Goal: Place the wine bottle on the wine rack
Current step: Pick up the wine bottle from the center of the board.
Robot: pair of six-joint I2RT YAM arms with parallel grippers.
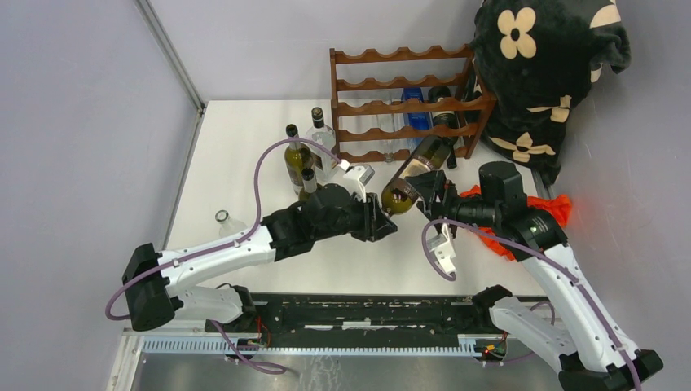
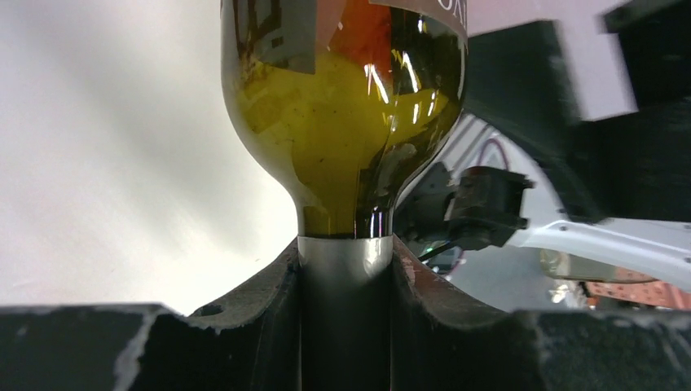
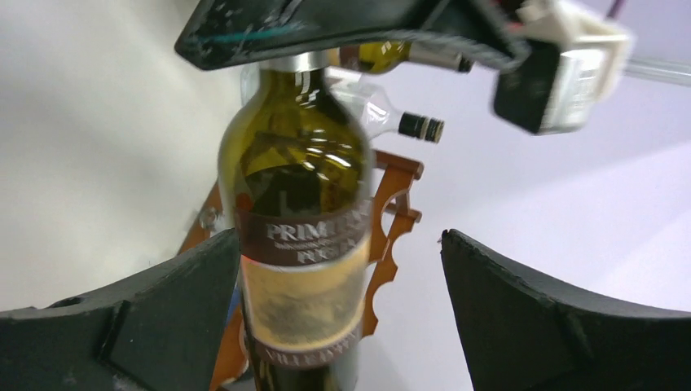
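Reddish-brown wood is seen at the far side of the white table (image 1: 236, 147) in the top view. There the wine rack (image 1: 383, 81) stands upright, with a blue bottle (image 1: 418, 114) lodged among its scalloped rails. The wine bottle (image 1: 420, 171) is held off the table at a tilt. Its base is turned to the rack's lowest rails and its neck toward the arms; whether the base touches the wood cannot be told. The neck end is taken by the left gripper (image 1: 381, 213), and the right gripper (image 1: 430, 194) is set against the bottle's body from the right. Several standing bottles (image 1: 301, 159) are grouped left of the rack. A black flowered plush (image 1: 546, 57) is propped at the rack's right, and an orange cloth (image 1: 558, 208) is spread beneath the right arm.

From the left wrist, the left gripper (image 2: 346, 277) is seen clamped tight on the silver-capped neck, with the olive-green shoulder of the wine bottle (image 2: 342, 106) swelling just beyond the black fingers (image 2: 253, 309).

From the right wrist, the right gripper (image 3: 341, 244) is seen spread wide, with nothing pinched. The labelled wine bottle (image 3: 301, 244) is placed between the fingers (image 3: 187, 309), close against the one on the left of that view and well clear of the other. Part of the wine rack (image 3: 391, 204) is glimpsed behind the bottle.
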